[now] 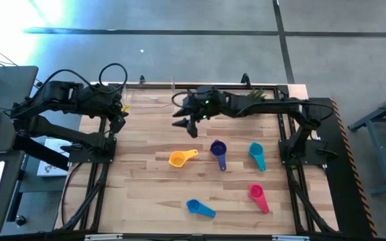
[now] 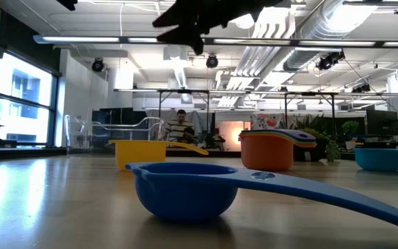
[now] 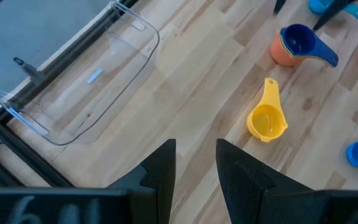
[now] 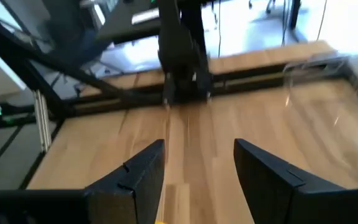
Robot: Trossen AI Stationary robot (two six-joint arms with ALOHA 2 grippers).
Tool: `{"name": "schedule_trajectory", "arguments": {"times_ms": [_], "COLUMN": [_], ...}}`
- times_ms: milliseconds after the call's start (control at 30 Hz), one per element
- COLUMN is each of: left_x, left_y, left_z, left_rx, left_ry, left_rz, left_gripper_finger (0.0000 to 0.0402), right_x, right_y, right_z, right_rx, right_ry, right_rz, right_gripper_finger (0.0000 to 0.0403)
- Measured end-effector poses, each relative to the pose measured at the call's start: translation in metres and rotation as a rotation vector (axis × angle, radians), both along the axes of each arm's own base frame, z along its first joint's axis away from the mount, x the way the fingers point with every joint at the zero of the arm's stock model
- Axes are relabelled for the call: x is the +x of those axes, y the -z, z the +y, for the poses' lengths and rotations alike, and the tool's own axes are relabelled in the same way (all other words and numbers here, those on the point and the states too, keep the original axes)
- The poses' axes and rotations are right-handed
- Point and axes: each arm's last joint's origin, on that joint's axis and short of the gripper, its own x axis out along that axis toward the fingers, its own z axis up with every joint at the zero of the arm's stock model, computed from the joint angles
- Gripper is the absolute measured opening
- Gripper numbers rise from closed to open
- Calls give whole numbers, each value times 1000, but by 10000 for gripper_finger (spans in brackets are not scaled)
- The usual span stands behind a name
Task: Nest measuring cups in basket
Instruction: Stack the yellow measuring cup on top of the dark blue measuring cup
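While right fingers (image 1: 187,124) gape empty | basket (image 3: 73,87) holds nothing

**Cups spread over the table, basket empty at the back**

The clear basket (image 1: 151,99) sits at upper centre-left of the high view, holding nothing. Below it, mid-frame, the yellow cup (image 1: 178,158) lies upright, its handle pointing up-right. Just right of it a purple cup (image 1: 218,148) sits nested in an orange cup (image 3: 283,53). The teal cup (image 1: 256,151) lies further right, the pink cup (image 1: 256,194) lower right, the blue cup (image 1: 194,205) bottom centre.
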Motion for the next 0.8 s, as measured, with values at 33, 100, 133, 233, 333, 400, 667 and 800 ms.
{"name": "schedule_trajectory", "arguments": {"times_ms": [33,100,133,233,333,400,667,800], "left_x": [0,0,0,0,0,0,0,0], "left_y": [0,0,0,0,0,0,0,0], "left_z": [0,0,0,1,1,1,1,1], "left_rx": [1,7,10,26,29,29,32,32], "left_ry": [-1,-4,-6,-17,-19,-19,-21,-21], "left_rz": [0,1,1,3,3,3,3,3], "left_gripper_finger": [104,104,104,104,104,104,104,104], "right_x": [3,9,12,22,29,33,41,43], "right_y": [6,19,27,51,77,91,123,132], "right_z": [2,5,7,12,18,21,34,37], "right_rx": [7,13,17,27,36,40,2,4], "right_ry": [-3,-11,-16,-29,-41,-49,-73,-79], "right_rz": [23,60,85,153,233,269,343,362], "right_gripper_finger": [185,185,185,185,185,185,185,185]}}
